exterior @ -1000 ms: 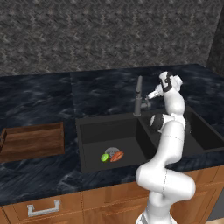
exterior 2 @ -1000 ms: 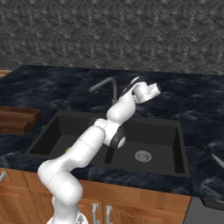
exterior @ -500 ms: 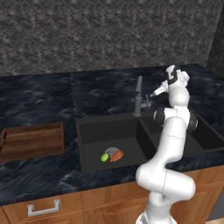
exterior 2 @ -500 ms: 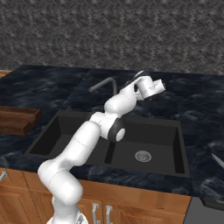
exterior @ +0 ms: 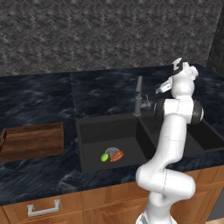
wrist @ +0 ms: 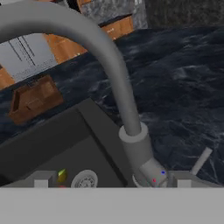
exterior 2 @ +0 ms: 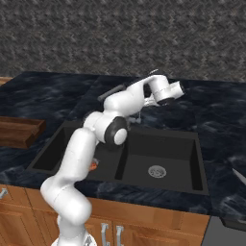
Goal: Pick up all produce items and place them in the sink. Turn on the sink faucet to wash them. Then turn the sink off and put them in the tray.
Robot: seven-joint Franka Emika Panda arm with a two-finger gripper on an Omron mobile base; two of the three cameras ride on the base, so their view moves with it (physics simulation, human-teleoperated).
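The black double sink (exterior: 109, 130) holds both produce items in its left basin: an orange-red carrot (exterior: 117, 156) and a small lime (exterior: 105, 158) touching it, beside the drain. The grey faucet (exterior: 138, 96) stands behind the divider with its spout (exterior 2: 113, 91) angled over the left basin. My gripper (exterior: 163, 87) hovers open, just right of the faucet and above the right basin, holding nothing. In the hand view the faucet stem (wrist: 124, 100) rises close ahead, its small lever (wrist: 201, 160) to the right, and my fingertips (wrist: 41, 179) stand wide apart. The wooden tray (exterior: 33, 141) lies on the counter left of the sink.
The right basin (exterior 2: 163, 158) holds only its silver drain (exterior 2: 157, 171). Dark marble counter (exterior: 43, 100) runs around the sink to a stone backsplash. A thin pale object (exterior 2: 238, 176) lies at the counter's far right edge. Wooden cabinet fronts (exterior: 65, 205) sit below.
My hand has drawn back to the right and slightly upward, away from the faucet. The produce, faucet and tray have stayed where they were.
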